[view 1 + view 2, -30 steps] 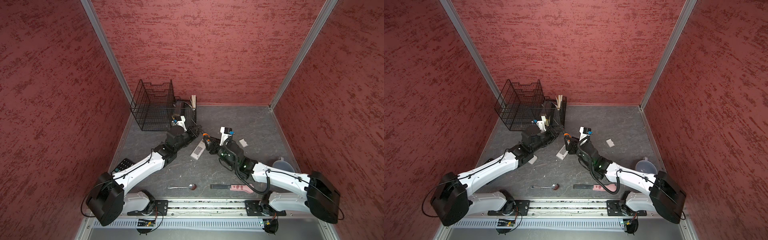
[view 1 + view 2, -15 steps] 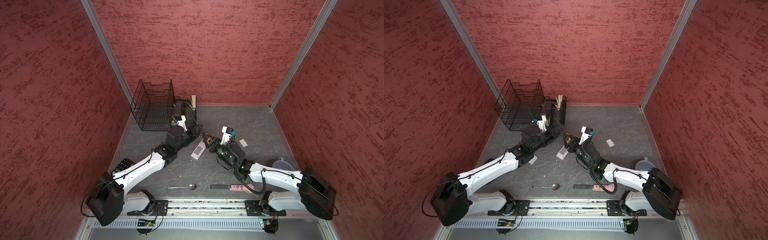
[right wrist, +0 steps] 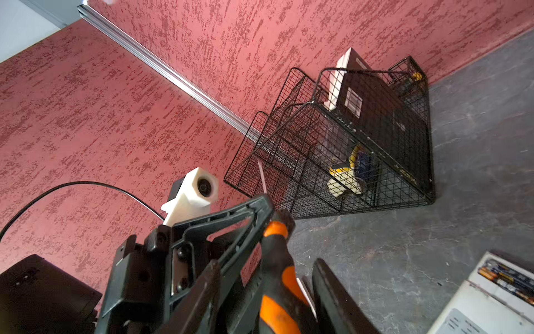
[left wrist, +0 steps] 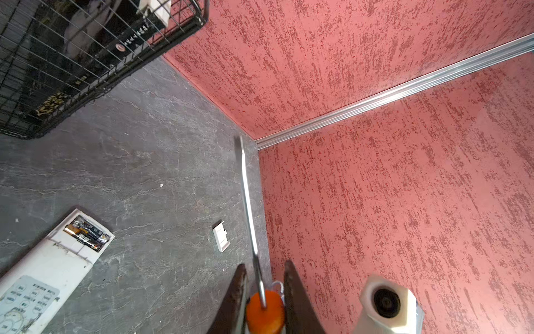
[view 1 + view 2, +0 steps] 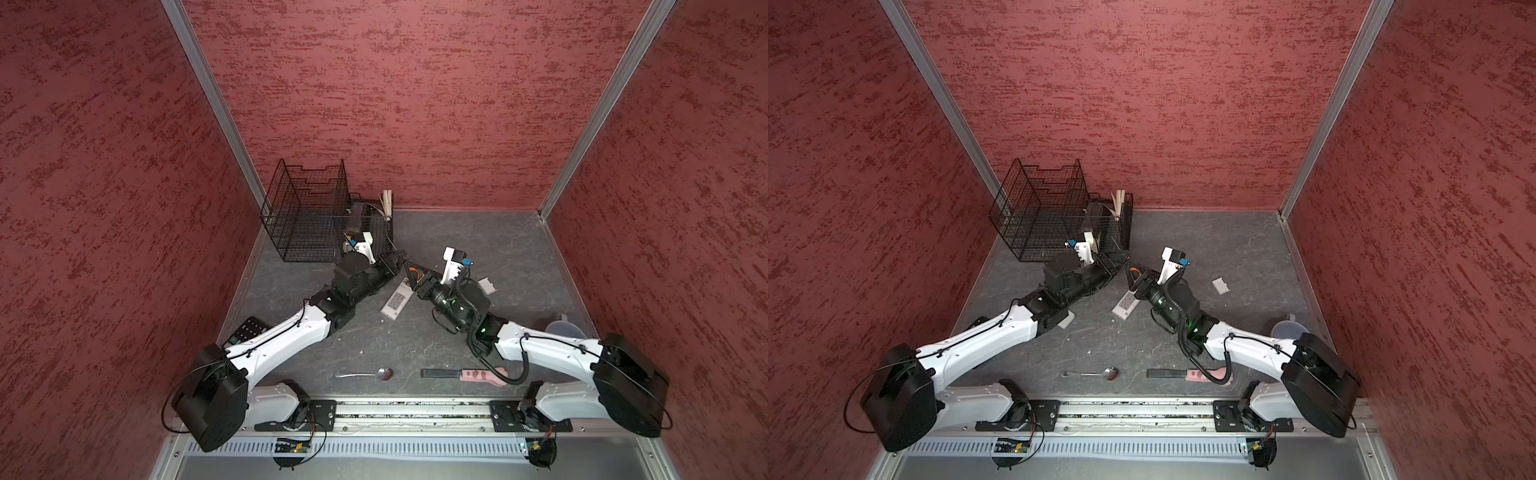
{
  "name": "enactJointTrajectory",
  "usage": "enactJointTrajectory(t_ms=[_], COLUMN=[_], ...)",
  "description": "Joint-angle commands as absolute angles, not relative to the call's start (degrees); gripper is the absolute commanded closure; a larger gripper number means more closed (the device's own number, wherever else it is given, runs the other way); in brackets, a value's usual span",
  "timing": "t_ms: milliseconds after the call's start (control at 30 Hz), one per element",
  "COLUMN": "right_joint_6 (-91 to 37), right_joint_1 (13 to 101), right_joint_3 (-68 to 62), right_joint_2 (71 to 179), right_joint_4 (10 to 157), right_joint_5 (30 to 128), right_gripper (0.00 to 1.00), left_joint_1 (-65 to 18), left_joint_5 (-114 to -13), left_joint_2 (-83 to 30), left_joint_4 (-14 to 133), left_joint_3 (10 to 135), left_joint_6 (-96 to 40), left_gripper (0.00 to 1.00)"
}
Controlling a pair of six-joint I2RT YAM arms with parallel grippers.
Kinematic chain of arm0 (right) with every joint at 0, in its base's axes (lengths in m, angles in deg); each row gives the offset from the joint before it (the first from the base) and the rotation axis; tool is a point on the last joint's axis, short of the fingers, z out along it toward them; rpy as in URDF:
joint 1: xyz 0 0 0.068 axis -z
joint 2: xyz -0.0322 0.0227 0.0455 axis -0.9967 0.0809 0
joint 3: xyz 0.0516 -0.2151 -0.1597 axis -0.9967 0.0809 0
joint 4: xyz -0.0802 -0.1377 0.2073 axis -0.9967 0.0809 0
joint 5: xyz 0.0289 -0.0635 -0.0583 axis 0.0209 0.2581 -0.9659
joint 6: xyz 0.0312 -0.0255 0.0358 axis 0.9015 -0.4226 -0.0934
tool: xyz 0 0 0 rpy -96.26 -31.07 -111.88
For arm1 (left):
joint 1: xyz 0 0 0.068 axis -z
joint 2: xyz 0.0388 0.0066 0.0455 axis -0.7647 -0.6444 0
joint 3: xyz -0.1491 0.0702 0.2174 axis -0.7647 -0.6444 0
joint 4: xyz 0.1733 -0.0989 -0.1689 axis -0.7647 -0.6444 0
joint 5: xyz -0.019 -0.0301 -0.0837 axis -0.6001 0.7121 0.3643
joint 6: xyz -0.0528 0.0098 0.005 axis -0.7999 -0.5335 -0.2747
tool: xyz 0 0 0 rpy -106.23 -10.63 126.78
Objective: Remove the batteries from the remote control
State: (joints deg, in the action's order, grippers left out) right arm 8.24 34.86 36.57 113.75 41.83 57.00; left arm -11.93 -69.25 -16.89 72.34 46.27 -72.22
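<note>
1. The remote (image 5: 397, 300) lies back up near the middle of the table (image 5: 478, 241). In both top views its long axis runs from 7 to 1 o'clock.
2. The batteries (image 4: 86, 233) lie side by side inside the remote's open bay, at its 1 o'clock end.
3. The cover (image 5: 487, 285) lies flat on the table at 3 o'clock from the remote, apart from it.
4. The screwdriver (image 3: 277, 289) is off the table just past the remote's 1 o'clock end, between the two arms.
5. The left jaws are clenched on the screwdriver at its orange collar, and the shaft sticks out beyond their tips.
6. The right jaws straddle the black-and-orange handle. A gap shows on one side, and I cannot tell whether they are pressing on it.
7. The rack (image 5: 307, 216) stands between 10 and 11 o'clock from the remote, in the back corner.
8. The spoon (image 5: 365, 374) lies between 6 and 7 o'clock from the remote and the knife (image 5: 461, 375) at 5 o'clock. Both are near the front edge.
</note>
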Motion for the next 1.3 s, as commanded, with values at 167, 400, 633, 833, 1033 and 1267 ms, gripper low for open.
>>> enactJointTrajectory(t_ms=[167, 400, 633, 833, 1033, 1267], right_joint_6=[10.0, 10.7, 11.1, 11.0, 9.7, 7.4], right_joint_1=[35.9, 36.2, 36.5, 36.7, 37.1, 38.5], right_joint_3=[34.2, 34.4, 34.7, 35.0, 35.6, 37.8], right_joint_2=[115.4, 116.0, 115.7, 115.0, 112.9, 107.3], right_joint_4=[40.8, 40.7, 41.3, 42.5, 45.4, 50.4], right_joint_5=[59.2, 59.7, 59.2, 59.2, 60.2, 62.3], right_gripper=[0.49, 0.52, 0.7, 0.87, 0.99, 1.0], left_joint_1=[-11.4, -11.4, -11.4, -11.3, -11.4, -12.7], left_joint_5=[-69.2, -69.2, -69.1, -69.0, -69.1, -68.0], left_joint_2=[-16.5, -16.5, -16.6, -16.5, -15.9, -14.1], left_joint_4=[73.8, 73.7, 73.8, 73.8, 74.1, 75.7], left_joint_3=[45.8, 45.9, 45.9, 45.9, 45.1, 43.1], left_joint_6=[-72.0, -71.9, -71.8, -71.6, -71.2, -70.0], left_gripper=[1.0, 1.0, 1.0, 1.0, 1.0, 0.8])
